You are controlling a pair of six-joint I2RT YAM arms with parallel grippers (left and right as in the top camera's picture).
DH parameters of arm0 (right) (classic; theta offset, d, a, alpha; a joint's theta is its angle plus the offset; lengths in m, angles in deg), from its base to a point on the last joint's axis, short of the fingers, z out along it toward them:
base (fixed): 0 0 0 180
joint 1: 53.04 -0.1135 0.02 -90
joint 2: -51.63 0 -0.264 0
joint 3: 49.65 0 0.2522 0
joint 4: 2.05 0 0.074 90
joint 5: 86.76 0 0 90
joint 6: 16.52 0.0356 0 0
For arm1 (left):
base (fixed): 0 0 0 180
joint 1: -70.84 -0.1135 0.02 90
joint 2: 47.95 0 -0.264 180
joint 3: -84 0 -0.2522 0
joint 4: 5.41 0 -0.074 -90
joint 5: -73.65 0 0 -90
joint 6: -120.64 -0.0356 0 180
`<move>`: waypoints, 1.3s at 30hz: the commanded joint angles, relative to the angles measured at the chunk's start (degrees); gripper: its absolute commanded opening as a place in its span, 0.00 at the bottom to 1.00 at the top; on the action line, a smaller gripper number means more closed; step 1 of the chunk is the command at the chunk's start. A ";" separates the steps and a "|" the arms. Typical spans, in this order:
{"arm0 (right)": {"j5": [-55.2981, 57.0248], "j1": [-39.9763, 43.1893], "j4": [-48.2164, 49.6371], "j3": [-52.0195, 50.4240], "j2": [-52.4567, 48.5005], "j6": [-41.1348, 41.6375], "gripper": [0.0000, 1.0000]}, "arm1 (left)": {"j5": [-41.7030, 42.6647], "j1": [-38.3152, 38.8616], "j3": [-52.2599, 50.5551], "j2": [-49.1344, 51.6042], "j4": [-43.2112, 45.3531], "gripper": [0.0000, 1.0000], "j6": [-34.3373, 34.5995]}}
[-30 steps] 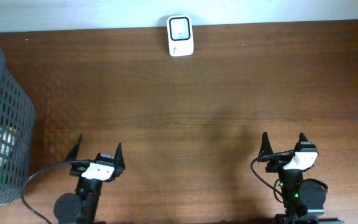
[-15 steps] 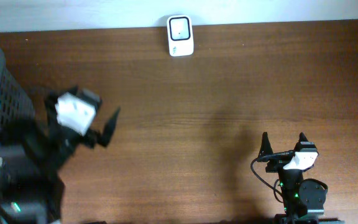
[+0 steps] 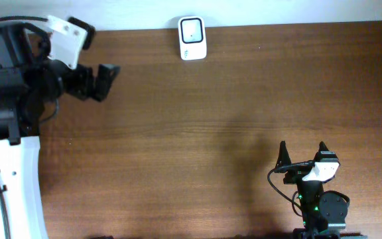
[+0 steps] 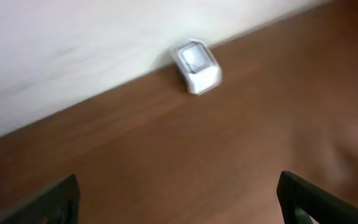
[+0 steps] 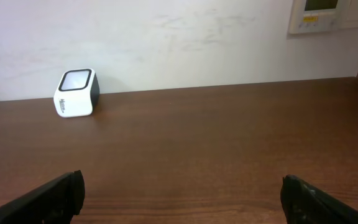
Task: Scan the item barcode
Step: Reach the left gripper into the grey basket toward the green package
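Note:
The white barcode scanner (image 3: 191,38) stands at the table's back edge against the wall; it also shows in the left wrist view (image 4: 196,65) and the right wrist view (image 5: 76,93). My left gripper (image 3: 101,81) is raised high over the back left of the table, left of the scanner, open and empty (image 4: 179,186). Down at the front right, my right gripper (image 3: 302,154) rests low, open with nothing between its fingers (image 5: 182,186). The item is out of view.
My raised left arm (image 3: 12,99) covers the table's left side in the overhead view. A white wall (image 5: 179,43) runs along the back edge, with a control panel (image 5: 328,14) mounted on it at the right.
My left arm has risen from its low rest at the front left and swung up toward the back left, now covering the grey basket. The right arm has not moved.

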 commanded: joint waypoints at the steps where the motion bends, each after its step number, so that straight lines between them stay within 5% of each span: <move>1: 0.68 -0.42 -0.28 -0.31 0.37 0.39 0.98 | -21.05 -5.44 2.29 -0.09 2.38 0.99 16.00; 9: 0.70 -0.42 -0.28 -0.31 0.37 0.42 0.98 | -28.65 -25.22 2.25 2.84 2.45 0.99 28.50; 18: 0.68 -0.42 -0.28 -0.31 0.37 0.39 0.98 | -33.09 -37.05 1.79 13.25 -2.32 0.99 29.09; 39: 0.68 -0.42 -0.28 -0.31 0.37 0.42 0.98 | -28.37 -39.17 -11.67 31.67 19.87 0.99 -4.37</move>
